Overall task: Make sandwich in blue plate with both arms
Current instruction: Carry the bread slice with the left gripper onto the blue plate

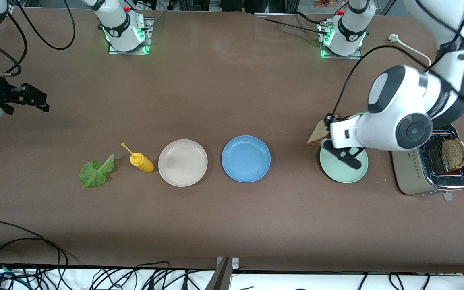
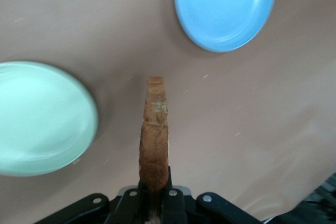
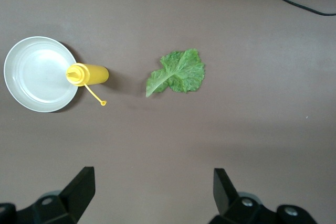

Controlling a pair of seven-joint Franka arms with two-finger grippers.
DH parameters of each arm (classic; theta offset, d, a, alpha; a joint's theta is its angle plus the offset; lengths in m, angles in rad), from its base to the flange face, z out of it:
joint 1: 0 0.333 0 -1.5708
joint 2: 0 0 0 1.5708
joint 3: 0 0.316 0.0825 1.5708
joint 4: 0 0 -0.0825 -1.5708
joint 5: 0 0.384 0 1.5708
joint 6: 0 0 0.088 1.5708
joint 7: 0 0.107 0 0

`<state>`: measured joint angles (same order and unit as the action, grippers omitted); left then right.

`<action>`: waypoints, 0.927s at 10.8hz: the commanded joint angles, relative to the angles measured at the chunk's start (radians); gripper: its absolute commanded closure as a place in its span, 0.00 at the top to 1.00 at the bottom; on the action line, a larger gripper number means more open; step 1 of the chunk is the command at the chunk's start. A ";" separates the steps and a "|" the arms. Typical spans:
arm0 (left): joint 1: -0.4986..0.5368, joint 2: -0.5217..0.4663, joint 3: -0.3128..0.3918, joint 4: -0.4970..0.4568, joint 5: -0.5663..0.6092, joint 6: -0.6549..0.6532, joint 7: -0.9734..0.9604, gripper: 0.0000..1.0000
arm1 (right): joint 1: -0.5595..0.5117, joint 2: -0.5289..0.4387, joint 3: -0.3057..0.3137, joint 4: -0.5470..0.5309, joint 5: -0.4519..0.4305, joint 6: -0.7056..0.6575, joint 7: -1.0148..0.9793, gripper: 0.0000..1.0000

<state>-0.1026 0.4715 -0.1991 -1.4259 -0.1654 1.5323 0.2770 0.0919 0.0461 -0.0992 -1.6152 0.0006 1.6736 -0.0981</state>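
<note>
1. Holding a bread slice (image 2: 154, 140) edge-up, the left gripper (image 2: 155, 195) has its fingers closed on the slice's crust end and hangs over the desk (image 1: 232, 80) beside the mint-green plate (image 1: 351, 174).
2. The blue plate (image 1: 246, 158) lies empty toward the right arm's end from that slice, with bare desk between them; the slice's long axis runs out from the fingers, past the blue plate rather than at it.
3. The right gripper (image 3: 152, 195) waits with fingers spread wide and empty, over bare desk near the lettuce leaf (image 3: 177, 72).
4. A second slice (image 1: 454, 153) stands in the toaster (image 1: 411, 173).
5. Judgement: the left arm is the nearer; a sideways carry, then laying the slice flat.
</note>
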 commanded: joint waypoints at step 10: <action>-0.124 0.343 0.009 0.104 -0.715 0.377 0.031 0.06 | -0.005 -0.002 0.000 0.006 -0.002 -0.006 -0.014 1.00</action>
<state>-0.2256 0.7545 -0.1989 -1.3589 -0.8310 1.9102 0.2242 0.0918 0.0468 -0.1005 -1.6153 0.0006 1.6735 -0.0981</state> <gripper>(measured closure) 0.912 0.000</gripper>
